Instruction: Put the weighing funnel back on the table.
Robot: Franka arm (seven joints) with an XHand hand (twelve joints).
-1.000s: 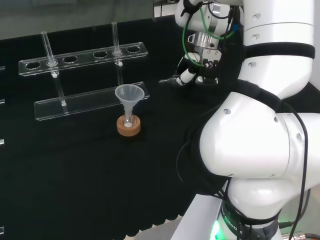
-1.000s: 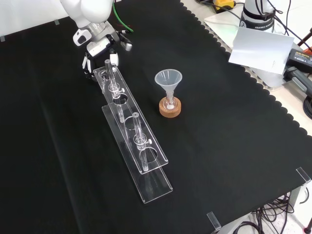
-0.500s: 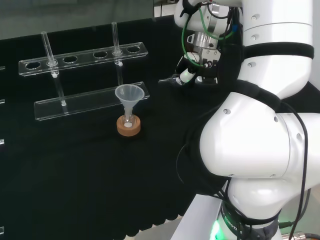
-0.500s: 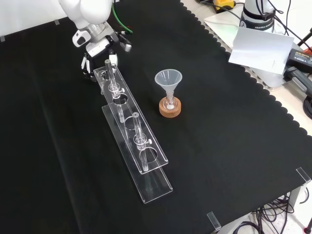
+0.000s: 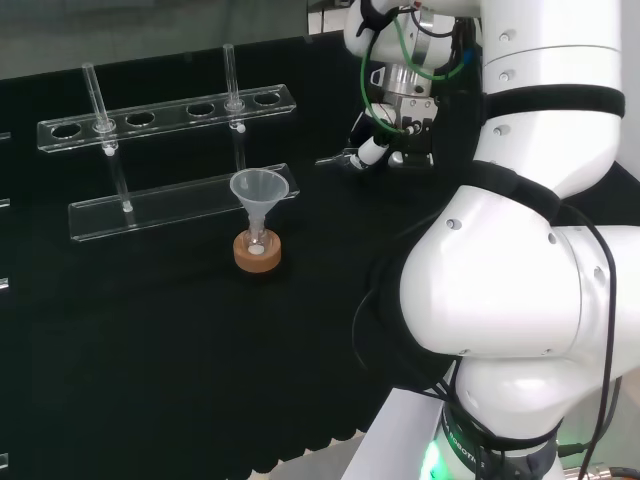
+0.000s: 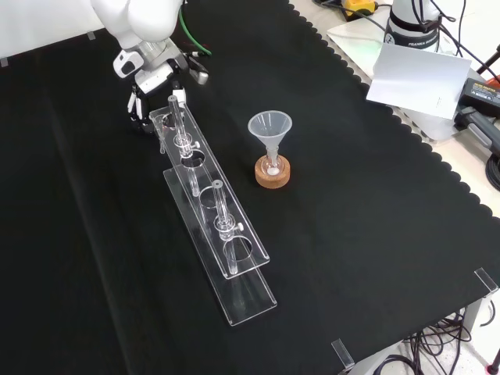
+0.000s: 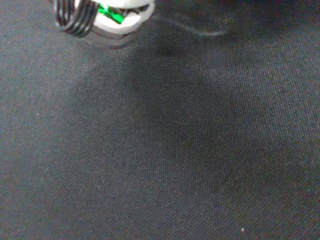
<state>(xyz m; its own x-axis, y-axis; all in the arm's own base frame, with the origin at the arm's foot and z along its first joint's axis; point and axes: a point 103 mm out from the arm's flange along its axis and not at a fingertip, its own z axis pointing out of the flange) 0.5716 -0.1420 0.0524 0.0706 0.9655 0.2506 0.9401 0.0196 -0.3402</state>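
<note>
- Since the earlier frames the robot hand [image 5: 378, 143] has shifted slightly left in the head view; in the front view the robot hand [image 6: 156, 80] sits a little farther to the left than before
- The rack, funnel and cork ring have not moved over the same interval
- Weighing funnel [image 5: 338, 160]: in the head view a small pale clear piece lies low over the cloth, just left of the robot hand and right of the rack's right end; its spot matches the earlier frames
- Whether that piece rests on the table [image 5: 150, 350] or is carried cannot be told; contact with the robot hand cannot be told either
- State of the robot hand: wide, narrow or holding cannot be told from any view
- Front view: the robot hand hangs just beyond the far end of the rack [image 6: 215, 211], low over the table [image 6: 375, 195]
- Wrist view: black cloth [image 7: 160, 150] lies close below, with a blurred white part of the robot hand [image 7: 125, 22] at the frame edge; a faint curved glassy outline shows near it, not identifiable
- Funnel [image 5: 259, 187] stands mouth up with its stem in a small flask [image 5: 258, 238] on a cork ring [image 5: 258, 255], near the rack [image 5: 180, 110] and well apart from the robot hand
- Front view confirms the funnel [image 6: 269, 125] on the cork ring [image 6: 273, 173], right of the rack
- Two clear support posts stand upright in the rack [image 5: 97, 95] [image 5: 230, 70]
</note>
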